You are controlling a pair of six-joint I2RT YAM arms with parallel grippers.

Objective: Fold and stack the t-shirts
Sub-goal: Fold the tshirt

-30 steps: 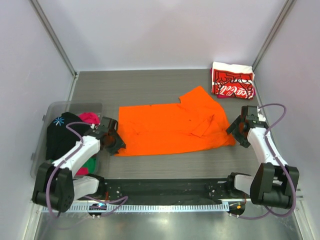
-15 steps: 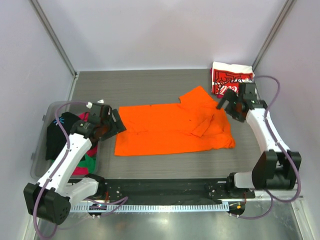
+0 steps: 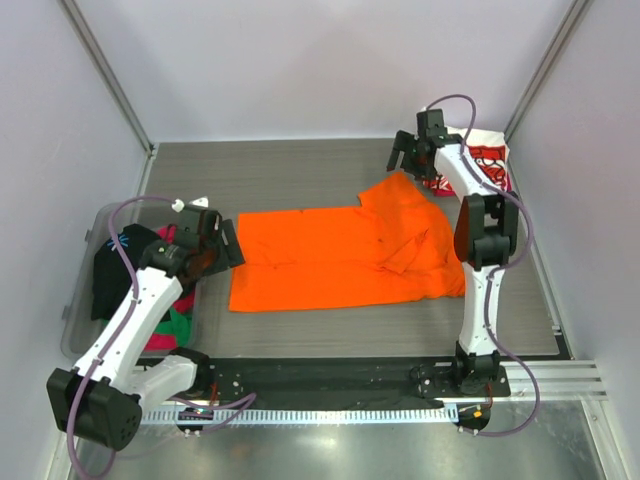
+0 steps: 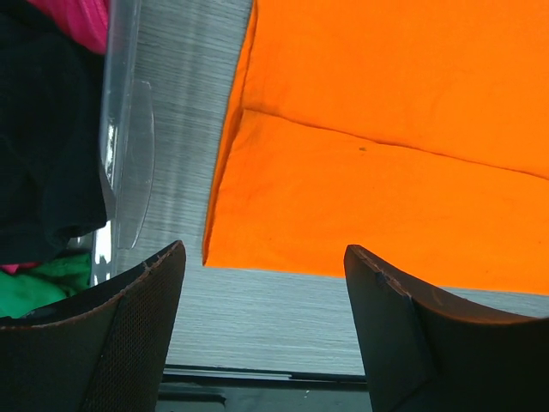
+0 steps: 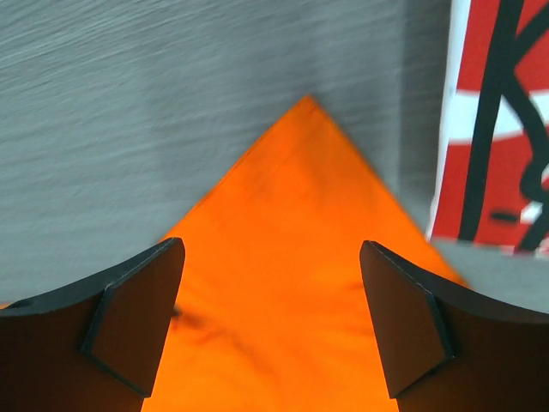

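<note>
We read no script; the clear bin (image 3: 120,207) held a black tee (image 3: 115,275), pink tee (image 4: 77,13), green tee (image 4: 39,287); left claw (image 4: 266,253) and right claw (image 5: 270,249) gaped, empty.

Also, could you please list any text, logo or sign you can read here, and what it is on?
Red-and-white t-shirt: printed, but too small and partly covered to read.
Black garment: a pale blue star-like mark, no letters.
Orange t-shirt: plain, no text.
</note>
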